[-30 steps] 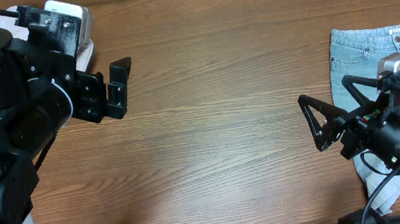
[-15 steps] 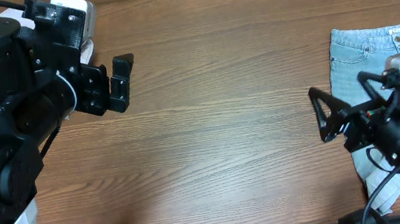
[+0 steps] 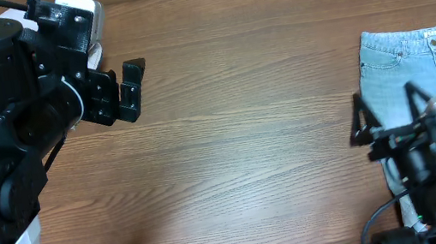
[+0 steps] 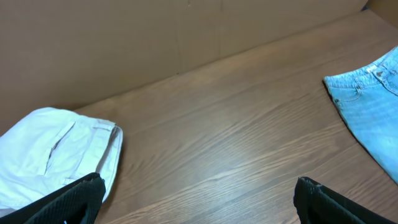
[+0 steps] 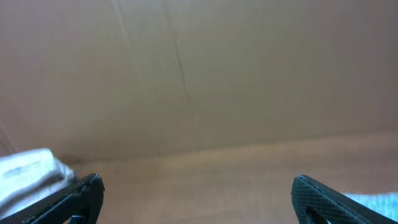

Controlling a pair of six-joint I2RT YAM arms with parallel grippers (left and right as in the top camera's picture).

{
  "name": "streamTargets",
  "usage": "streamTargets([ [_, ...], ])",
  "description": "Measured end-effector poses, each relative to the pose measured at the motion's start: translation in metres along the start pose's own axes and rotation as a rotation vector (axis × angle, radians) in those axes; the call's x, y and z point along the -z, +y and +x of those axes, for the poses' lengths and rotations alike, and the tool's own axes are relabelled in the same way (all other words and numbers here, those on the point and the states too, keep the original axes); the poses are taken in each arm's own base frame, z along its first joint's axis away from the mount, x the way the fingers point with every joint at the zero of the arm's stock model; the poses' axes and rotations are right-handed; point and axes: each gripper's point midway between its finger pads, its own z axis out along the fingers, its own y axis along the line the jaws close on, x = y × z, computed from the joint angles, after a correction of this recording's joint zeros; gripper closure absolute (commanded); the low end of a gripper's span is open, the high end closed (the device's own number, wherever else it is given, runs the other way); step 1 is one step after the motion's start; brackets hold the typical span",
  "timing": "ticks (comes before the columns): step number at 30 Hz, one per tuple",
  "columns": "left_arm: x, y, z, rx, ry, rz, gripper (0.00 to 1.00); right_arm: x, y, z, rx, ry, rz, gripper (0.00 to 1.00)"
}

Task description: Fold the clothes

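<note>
The folded beige shorts (image 4: 43,152) lie at the table's far left; in the overhead view only a pale corner (image 3: 85,12) shows behind my left arm. The light-blue jeans (image 3: 430,60) lie flat at the right edge and show in the left wrist view (image 4: 373,106). My left gripper (image 3: 128,90) is open and empty, held above the table just right of the shorts; its fingertips (image 4: 199,199) frame bare wood. My right gripper (image 3: 385,110) is open and empty, raised over the jeans' left edge and pointing toward the back wall (image 5: 199,193). The tee and dark garment are out of view.
A brown cardboard wall (image 4: 155,37) runs along the table's back edge. Bare wooden tabletop (image 3: 246,135) lies between the two arms. A white object (image 3: 422,213) sits under my right arm near the front edge.
My right arm has swung and tilted upward, its fingers moving right to stand over the jeans' left edge. My left arm shifted slightly a second ago and has held still since.
</note>
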Motion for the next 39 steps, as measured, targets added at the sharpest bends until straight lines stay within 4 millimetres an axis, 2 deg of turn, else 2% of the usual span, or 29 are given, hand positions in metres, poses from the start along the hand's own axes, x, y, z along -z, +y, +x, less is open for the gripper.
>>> streamTargets([
  [5, 0.0, 0.0, 0.0, 0.0, 0.0, 0.0, 0.0, 0.001, -0.005, 0.069, -0.008, 0.074, -0.046, 0.0],
  [10, 0.0, 0.0, 0.0, 0.0, 0.0, 0.0, 0.0, 0.0, -0.008, 0.104, -0.007, 0.066, -0.077, 0.0],
  [15, 0.0, 0.0, 0.0, 0.0, 0.0, 0.0, 0.0, -0.003, -0.008, 0.111, 0.009, -0.036, -0.114, 0.0],
  [17, 0.0, 0.0, 0.0, 0.0, 0.0, 0.0, 0.0, -0.004, -0.01, 0.12, 0.005, -0.015, -0.108, 0.0],
  [21, 0.0, 0.0, 0.0, 0.0, 0.0, 0.0, 0.0, -0.004, -0.01, 0.119, 0.006, -0.018, -0.109, 0.0],
  [25, 0.0, 0.0, 0.0, 0.0, 0.0, 0.0, 0.0, -0.004, -0.012, 0.13, -0.001, 0.027, -0.099, 0.0],
  [39, 0.0, 0.0, 0.0, 0.0, 0.0, 0.0, 0.0, -0.004, -0.012, 0.13, -0.001, 0.028, -0.1, 0.0],
])
